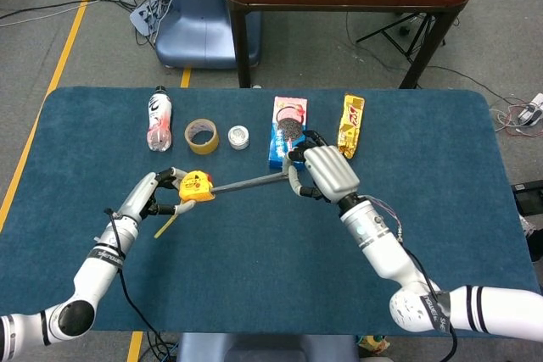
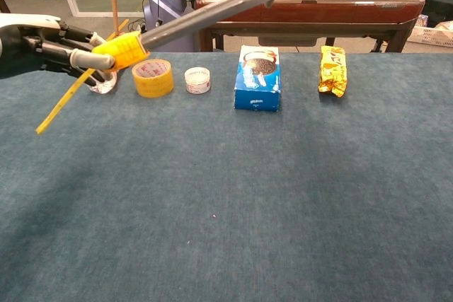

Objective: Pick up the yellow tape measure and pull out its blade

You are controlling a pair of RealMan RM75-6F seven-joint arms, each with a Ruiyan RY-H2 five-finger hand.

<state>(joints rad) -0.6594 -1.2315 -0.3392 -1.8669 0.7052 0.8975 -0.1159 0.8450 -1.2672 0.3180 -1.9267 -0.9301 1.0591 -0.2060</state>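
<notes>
Left hand [image 1: 151, 197] clamps the tape measure [image 1: 194, 186] above the table [image 1: 441, 142]; right hand [image 1: 321, 171] pinches the drawn-out blade [image 1: 250, 181] end.

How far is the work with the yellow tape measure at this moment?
Done: the yellow tape measure is off the table, held by the left hand. In hand: the right hand grips the end of the blade, which spans the gap between both hands. Left: at most, more pulling; nothing shows how much blade remains inside.
</notes>
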